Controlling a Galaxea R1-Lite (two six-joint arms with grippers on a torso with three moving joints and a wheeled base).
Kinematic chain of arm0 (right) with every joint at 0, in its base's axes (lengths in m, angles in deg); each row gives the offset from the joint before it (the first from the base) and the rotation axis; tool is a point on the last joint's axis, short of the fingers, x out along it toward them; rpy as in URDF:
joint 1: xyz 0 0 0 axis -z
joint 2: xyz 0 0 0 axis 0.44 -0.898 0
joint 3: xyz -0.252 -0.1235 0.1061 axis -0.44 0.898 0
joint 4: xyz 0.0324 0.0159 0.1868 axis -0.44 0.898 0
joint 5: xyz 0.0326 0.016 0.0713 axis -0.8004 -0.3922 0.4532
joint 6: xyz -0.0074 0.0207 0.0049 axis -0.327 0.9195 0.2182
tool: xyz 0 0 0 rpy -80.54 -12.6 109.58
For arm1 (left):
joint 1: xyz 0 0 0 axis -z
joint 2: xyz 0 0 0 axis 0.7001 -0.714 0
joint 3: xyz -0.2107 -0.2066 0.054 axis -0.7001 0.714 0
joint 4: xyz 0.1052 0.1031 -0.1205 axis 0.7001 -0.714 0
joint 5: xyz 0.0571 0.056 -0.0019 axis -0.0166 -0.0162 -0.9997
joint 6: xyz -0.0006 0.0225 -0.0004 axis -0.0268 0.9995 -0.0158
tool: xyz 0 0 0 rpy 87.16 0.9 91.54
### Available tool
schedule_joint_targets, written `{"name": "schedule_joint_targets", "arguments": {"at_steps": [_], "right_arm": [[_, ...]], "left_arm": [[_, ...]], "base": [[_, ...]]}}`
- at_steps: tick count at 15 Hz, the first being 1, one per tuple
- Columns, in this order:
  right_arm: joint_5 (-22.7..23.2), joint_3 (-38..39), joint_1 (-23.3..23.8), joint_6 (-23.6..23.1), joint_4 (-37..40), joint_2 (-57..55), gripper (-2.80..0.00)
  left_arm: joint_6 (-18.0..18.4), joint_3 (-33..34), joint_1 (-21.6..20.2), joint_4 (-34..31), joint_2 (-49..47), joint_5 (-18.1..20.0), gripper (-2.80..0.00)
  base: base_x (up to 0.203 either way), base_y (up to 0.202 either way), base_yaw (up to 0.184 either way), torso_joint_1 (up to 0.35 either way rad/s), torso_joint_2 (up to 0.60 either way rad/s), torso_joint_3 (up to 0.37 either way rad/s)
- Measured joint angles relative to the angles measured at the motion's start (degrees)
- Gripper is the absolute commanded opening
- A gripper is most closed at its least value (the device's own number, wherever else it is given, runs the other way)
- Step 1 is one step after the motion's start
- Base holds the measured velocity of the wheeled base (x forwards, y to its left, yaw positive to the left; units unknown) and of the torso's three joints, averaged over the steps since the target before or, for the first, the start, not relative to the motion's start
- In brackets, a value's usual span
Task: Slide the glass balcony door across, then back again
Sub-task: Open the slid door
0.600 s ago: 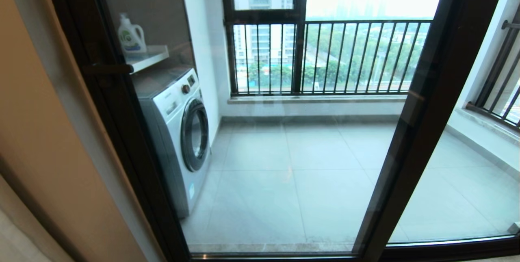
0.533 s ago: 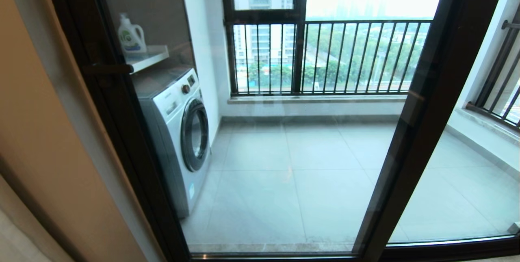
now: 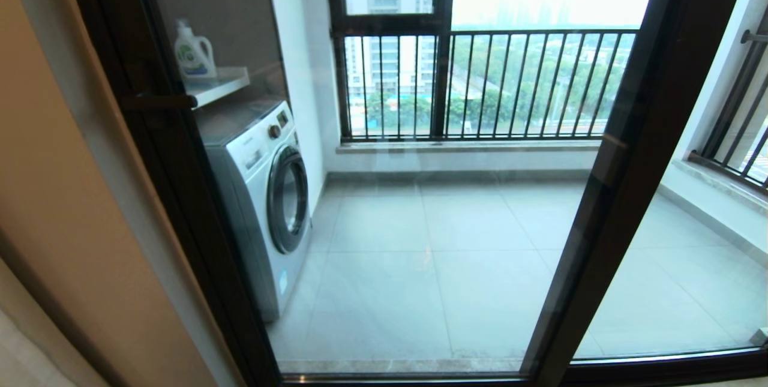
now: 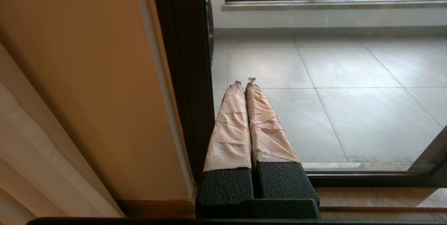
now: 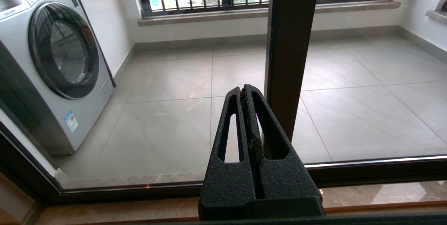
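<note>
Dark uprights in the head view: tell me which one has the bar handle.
The left upright, next to the tan wall. A dark bar handle sticks out of it near the washer. The right upright shows no bar.

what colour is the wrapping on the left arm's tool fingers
Pale peach-beige crinkled wrapping on the left tool's fingers, above black textured bases; it shows best in the left wrist view.

Dark brown door frame (image 3: 180,183) — white washer (image 3: 252,195) — grey tiles (image 3: 420,267)
</note>
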Motion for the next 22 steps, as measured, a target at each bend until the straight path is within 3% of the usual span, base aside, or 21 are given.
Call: {"name": "schedule_joint_targets", "arguments": {"at_steps": [14,20,22], "right_arm": [[0.0,0.0,0.0,0.0,0.0,0.0,-2.8],[0.0,0.0,0.0,0.0,0.0,0.0,-2.8],[0.0,0.0,0.0,0.0,0.0,0.0,-2.8]], "left_arm": [[0.1,0.0,0.0,0.0,0.0,0.1,-2.8],[1.5,0.0,0.0,-0.1,0.0,0.3,-2.8],[4.2,0.0,0.0,0.0,0.0,0.8,-2.8]], "base": [[0.0,0.0,0.0,0.0,0.0,0.0],[0.0,0.0,0.0,0.0,0.0,0.0],[0.0,0.0,0.0,0.0,0.0,0.0]]}}
